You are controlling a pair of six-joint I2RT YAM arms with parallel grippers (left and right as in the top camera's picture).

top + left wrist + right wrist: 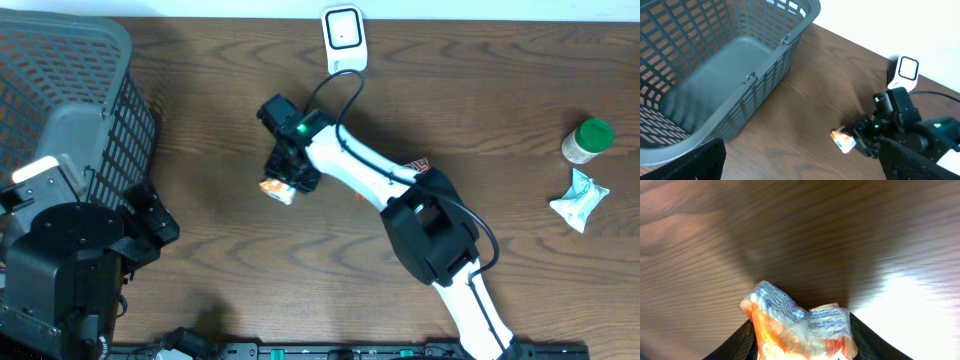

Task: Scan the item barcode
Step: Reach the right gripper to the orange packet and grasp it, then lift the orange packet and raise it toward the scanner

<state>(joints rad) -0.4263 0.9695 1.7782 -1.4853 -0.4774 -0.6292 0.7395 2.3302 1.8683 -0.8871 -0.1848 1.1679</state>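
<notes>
Packet (277, 189), orange and clear, sits near the table's middle, on the wood or just off it, which I cannot tell. It is clamped from both sides by the right gripper (285, 178), its crumpled end poking past the fingertips. A white scanner (343, 38) stands at the far edge, beyond that gripper and a little to its right, so the carry should run away from the robot. The left gripper (152, 226) hangs wide and empty by the basket (60, 90), well apart from the packet

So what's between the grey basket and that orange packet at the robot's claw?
Nothing. Between the basket and the orange packet there is only bare wooden table, shown in the overhead view.
</notes>
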